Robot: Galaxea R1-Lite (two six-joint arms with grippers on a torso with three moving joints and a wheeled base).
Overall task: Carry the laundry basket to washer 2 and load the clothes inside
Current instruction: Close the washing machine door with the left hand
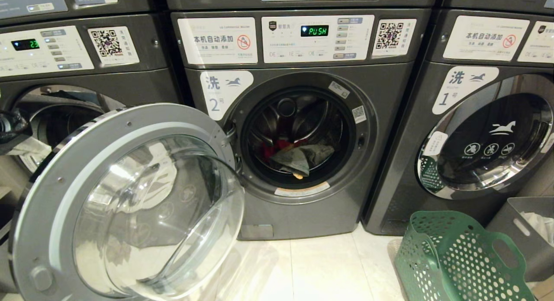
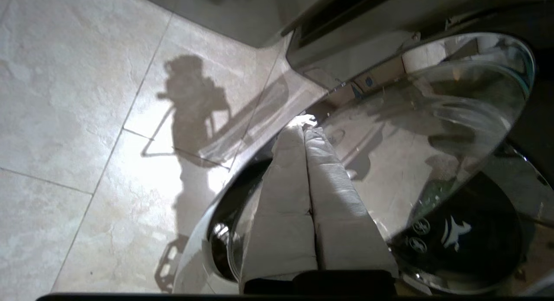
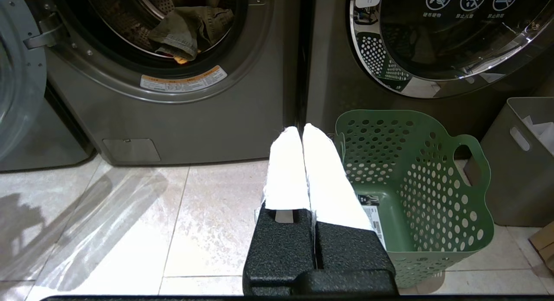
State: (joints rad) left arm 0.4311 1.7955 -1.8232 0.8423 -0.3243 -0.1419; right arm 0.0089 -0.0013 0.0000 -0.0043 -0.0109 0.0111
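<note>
Washer 2 (image 1: pixel 298 132) stands in the middle with its round glass door (image 1: pixel 125 201) swung wide open to the left. Clothes (image 1: pixel 298 156), grey-green over red, lie in its drum, and the right wrist view shows the clothes (image 3: pixel 186 28) too. The green perforated laundry basket (image 1: pixel 450 257) sits on the floor at the lower right and holds no clothes, only a label on its bottom. My left gripper (image 2: pixel 305 128) is shut and holds nothing, its tips close to the door's outer rim. My right gripper (image 3: pixel 302 128) is shut and holds nothing, up in the air, back from the basket (image 3: pixel 415 184).
Washer 1 (image 1: pixel 489 141) on the right has its door closed. A grey bin (image 1: pixel 528 236) with white items stands beside the basket. A third washer (image 1: pixel 52 76) on the left stands behind the open door. Pale floor tiles (image 1: pixel 320 266) lie bare before washer 2.
</note>
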